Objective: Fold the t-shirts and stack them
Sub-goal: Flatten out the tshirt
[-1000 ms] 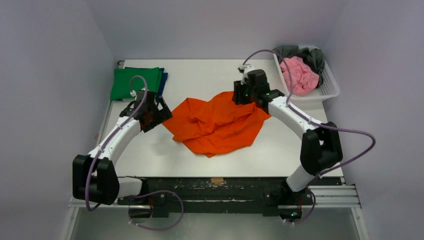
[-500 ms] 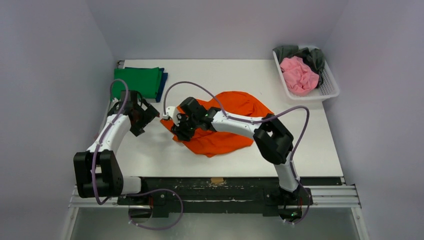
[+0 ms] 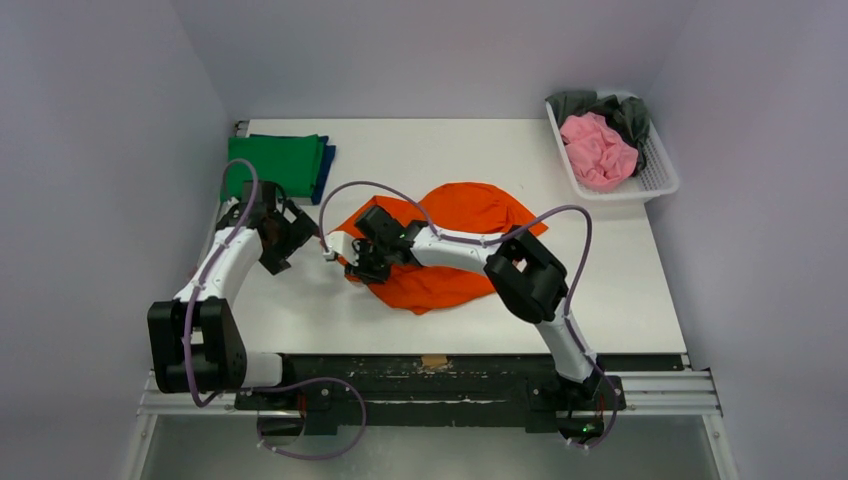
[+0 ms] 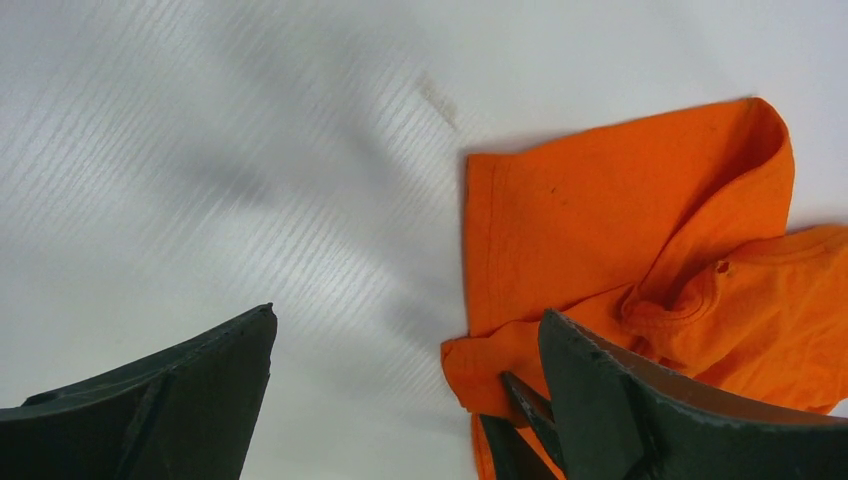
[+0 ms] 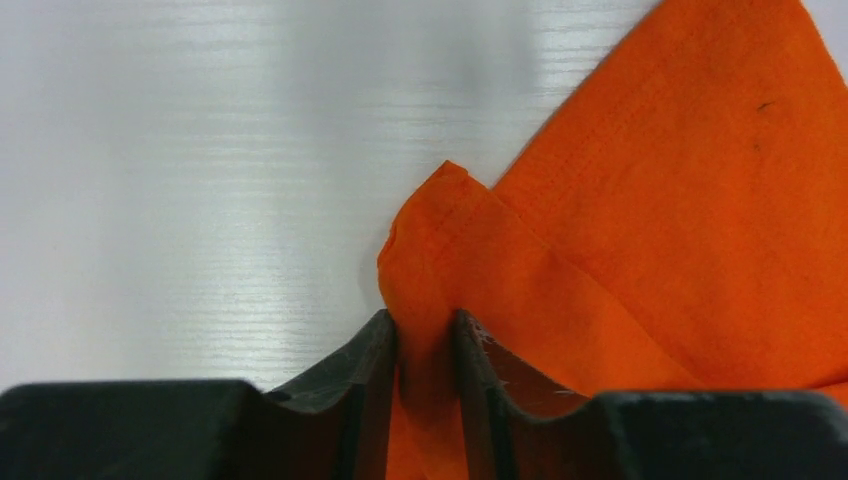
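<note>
Orange t-shirt (image 3: pixel 478 208) lies rumpled near the middle of the table (image 3: pixel 600 280), bunched into overlapping layers rather than spread flat, with a sleeve and what looks like the collar showing at its left side in the left wrist view. The right arm reaches across the cloth to that left edge. The right gripper (image 5: pixel 424 335) is closed on a small raised fold of the orange cloth, whose corner pokes out just beyond the fingertips. The left gripper (image 4: pixel 408 318) hangs over bare table just left of the shirt, jaws wide apart, holding nothing and apart from the cloth. At the far left corner a green shirt (image 3: pixel 275 165) sits folded on a dark blue shirt (image 3: pixel 326 165), so 2 look finished. In the white basket (image 3: pixel 662 178) at the far right, a pink shirt (image 3: pixel 598 150) and a dark grey shirt (image 3: pixel 625 115) lie in a heap. I judge the step in hand to be opening the orange one out before any fold. The next move likely calls for the left gripper to come down on a second point of the left edge, the hem or sleeve nearest it, and close there. Both could then pull apart and lay the cloth flat. A pinch catching more than 1 layer would probably drag the bunch instead of opening it.
</note>
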`<state>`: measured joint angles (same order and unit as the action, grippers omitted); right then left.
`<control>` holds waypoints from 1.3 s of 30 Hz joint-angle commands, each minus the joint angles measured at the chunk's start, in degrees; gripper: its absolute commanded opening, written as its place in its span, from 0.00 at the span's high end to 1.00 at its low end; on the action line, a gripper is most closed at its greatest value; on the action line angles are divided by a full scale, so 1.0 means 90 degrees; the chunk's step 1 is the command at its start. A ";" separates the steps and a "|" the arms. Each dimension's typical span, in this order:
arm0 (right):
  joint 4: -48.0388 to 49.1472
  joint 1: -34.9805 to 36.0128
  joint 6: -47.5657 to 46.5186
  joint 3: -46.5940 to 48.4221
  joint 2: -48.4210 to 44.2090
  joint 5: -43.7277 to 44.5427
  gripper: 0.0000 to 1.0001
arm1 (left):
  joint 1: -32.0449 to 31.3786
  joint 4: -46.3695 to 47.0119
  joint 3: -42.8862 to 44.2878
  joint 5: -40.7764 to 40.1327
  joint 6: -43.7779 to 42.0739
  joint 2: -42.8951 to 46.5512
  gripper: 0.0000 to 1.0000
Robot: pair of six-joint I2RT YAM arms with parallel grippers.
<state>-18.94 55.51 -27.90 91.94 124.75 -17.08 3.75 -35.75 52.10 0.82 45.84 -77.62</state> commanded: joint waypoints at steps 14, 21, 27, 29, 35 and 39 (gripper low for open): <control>0.1913 -0.0009 0.0957 -0.1111 -0.1493 -0.0163 1.00 | 0.0041 0.0195 0.0586 0.0987 0.0035 -0.0974 0.05; 0.3628 -0.0919 0.2688 -0.2505 -0.2821 0.0068 1.00 | -0.0125 0.0073 0.0820 0.1080 0.0099 -0.1508 0.11; 0.4001 -0.2246 0.3895 -0.3475 -0.3877 0.0553 1.00 | -0.0441 -0.0281 0.1216 0.0843 0.0068 -0.1926 0.12; 0.3855 -0.2547 0.4005 -0.3651 -0.4134 0.0901 1.00 | -0.0603 -0.0446 0.1398 0.0710 0.0058 -0.2081 0.13; 0.3324 -0.3215 0.4322 -0.3955 -0.4782 0.2204 1.00 | -0.0940 -0.1035 0.2039 0.0223 0.0001 -0.2541 0.14; 0.3130 -0.3579 0.4298 -0.4000 -0.5108 0.2551 1.00 | -0.1080 -0.1276 0.2365 0.0164 -0.0031 -0.2850 0.15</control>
<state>10.46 26.02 9.06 56.36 82.48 -0.71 -4.86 -43.22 69.60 4.36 45.89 -101.21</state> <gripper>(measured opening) 0.051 0.860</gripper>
